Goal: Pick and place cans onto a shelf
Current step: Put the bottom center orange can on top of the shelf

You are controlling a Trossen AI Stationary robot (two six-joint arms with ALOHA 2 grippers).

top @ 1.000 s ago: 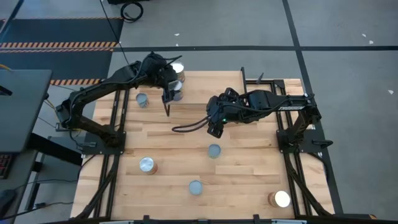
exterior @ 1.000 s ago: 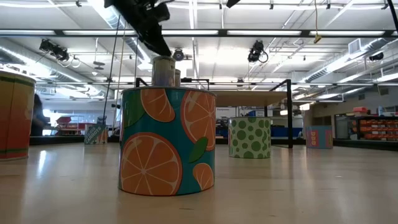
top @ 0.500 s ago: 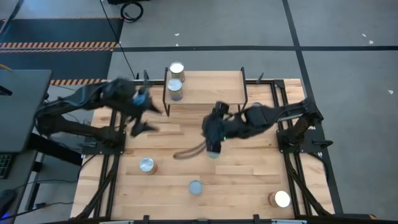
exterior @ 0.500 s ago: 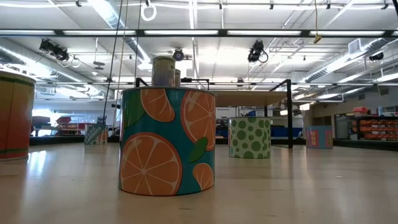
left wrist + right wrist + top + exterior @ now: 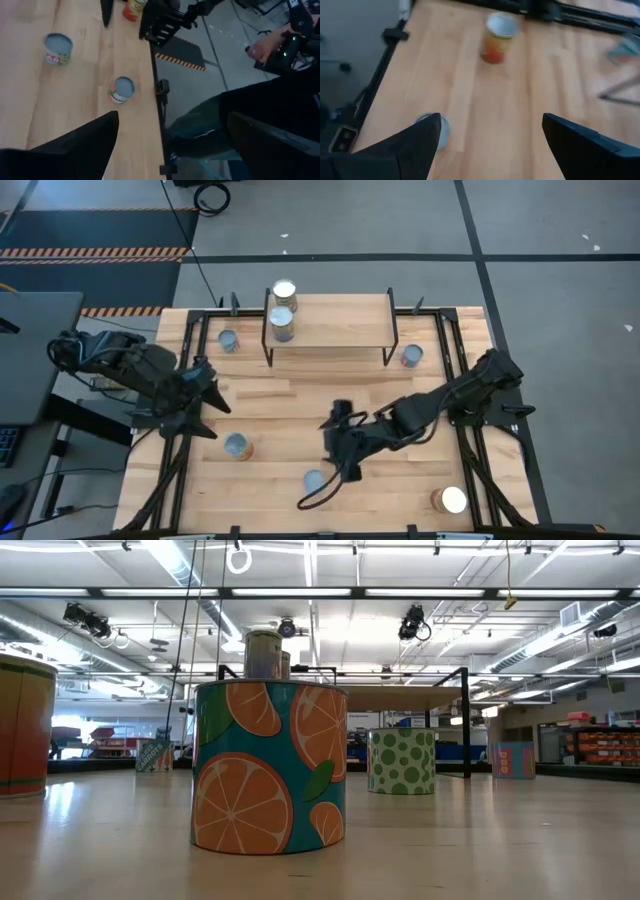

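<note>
High view shows that the left gripper [image 5: 205, 385] has drawn back from the small light-wood shelf on black metal legs [image 5: 340, 330] to the table's left edge, jaws spread and empty, leaving two silver-topped cans [image 5: 283, 310] on the shelf's left end. You will see the right gripper [image 5: 340, 450], fingers apart and holding nothing, has swung down beside the blue-topped can [image 5: 314, 480] near the front edge, probably the next pick.

Showing a teal can [image 5: 269, 766] patterned with orange slices, a green polka-dotted can [image 5: 402, 761], a light-wood shelf [image 5: 330, 322] and black-and-orange hazard striping [image 5: 95, 252] on grey floor.
</note>
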